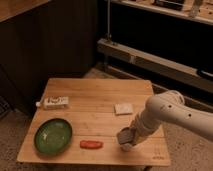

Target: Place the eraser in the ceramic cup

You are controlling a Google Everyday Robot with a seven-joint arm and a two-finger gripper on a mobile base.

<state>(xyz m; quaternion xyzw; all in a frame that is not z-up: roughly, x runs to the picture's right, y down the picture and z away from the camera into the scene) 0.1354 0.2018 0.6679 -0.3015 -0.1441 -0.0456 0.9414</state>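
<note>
Camera view: the hand (127,140) is raised above the table's (100,95) front right edge, clenched. Can't tell if it's got the eraser. No small white ceramic cup that I can spot (maybe tucked behind the arm?). The green plate (53,135) and a red thing (91,144) lie left.

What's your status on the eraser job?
Gripper shut, raised above the wooden table's front right. Ceramic cup not in view; eraser not made out. Flat pale square piece, red oblong item, round green plate apart from it.
</note>
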